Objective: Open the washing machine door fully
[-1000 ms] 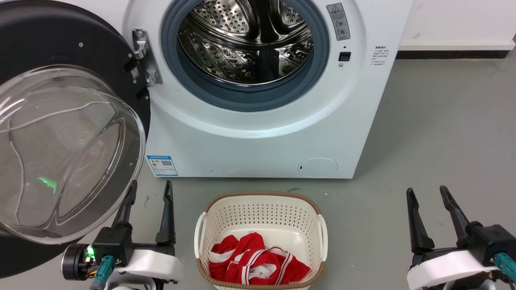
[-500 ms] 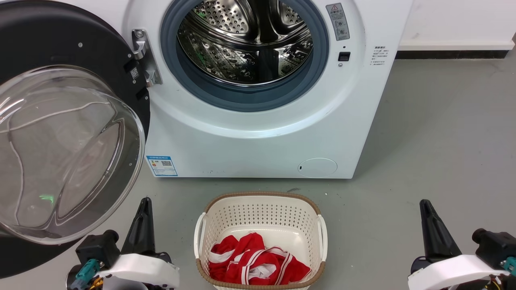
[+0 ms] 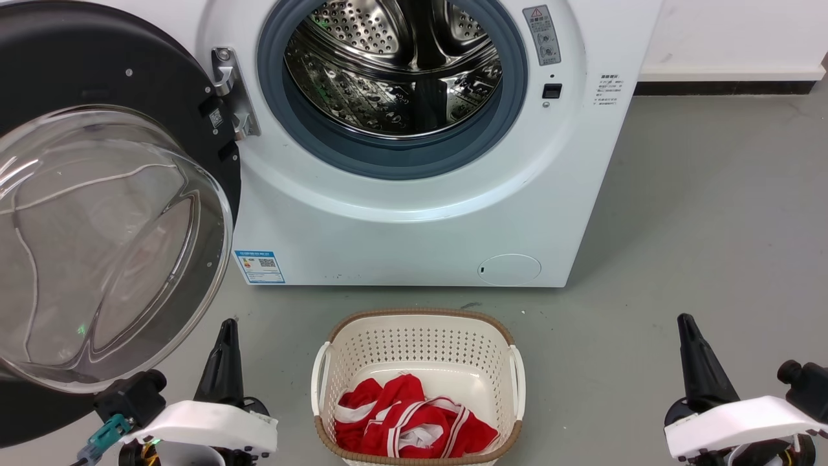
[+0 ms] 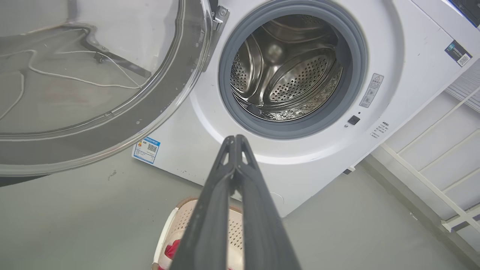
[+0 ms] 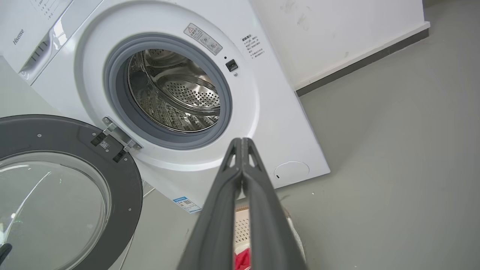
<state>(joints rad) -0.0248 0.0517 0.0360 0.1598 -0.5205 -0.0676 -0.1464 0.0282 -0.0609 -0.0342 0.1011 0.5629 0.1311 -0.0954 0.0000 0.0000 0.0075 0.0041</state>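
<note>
Left pincer [image 3: 226, 331] and right pincer [image 3: 688, 329], both clenched on nothing, fingers pressed together. A second ago each stood spread and higher in the head view, so both arms have drawn back low. The washing machine door [image 3: 97, 71] hangs swung wide at the left, clear of the drum opening [image 3: 394, 84] and unmoved. The task appears complete.

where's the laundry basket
In the head view the laundry basket sits bottom centre on the floor before the washing machine, between the left gripper and right gripper.
</note>
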